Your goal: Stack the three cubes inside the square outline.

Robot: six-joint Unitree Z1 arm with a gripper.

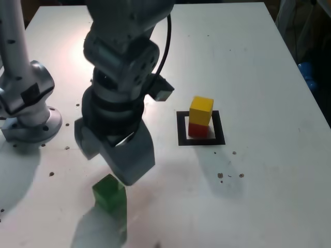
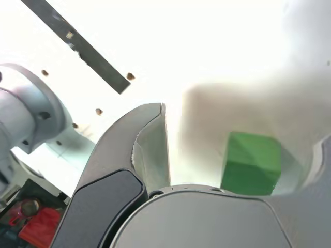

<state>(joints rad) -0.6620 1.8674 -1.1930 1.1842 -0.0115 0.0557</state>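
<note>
The gripper [image 1: 116, 165] hangs just above the green cube [image 1: 109, 193], jaws spread, the cube between them (not yet pinched, per the wrist view). The yellow cube [image 1: 201, 110] sits on the red cube [image 1: 198, 129] inside the square outline [image 1: 181, 129].

The gripper [image 1: 115, 157] hangs with its jaws spread, and in the wrist view the green cube [image 2: 252, 164] sits in the gap between the fingers [image 2: 139, 150], with bare white table [image 1: 248, 62] showing on both flanks of it. Nothing else crowds the fingertips. Well off to the exterior view's right of the fingers stands the yellow cube [image 1: 201, 110] on the red cube [image 1: 197, 129] inside the square outline [image 1: 182, 129], open table between. Behind the fingers, toward the exterior view's left, the arm's base [image 1: 28, 121] blocks passage; a thin black strip [image 2: 77, 44] lies flat near it.
</note>
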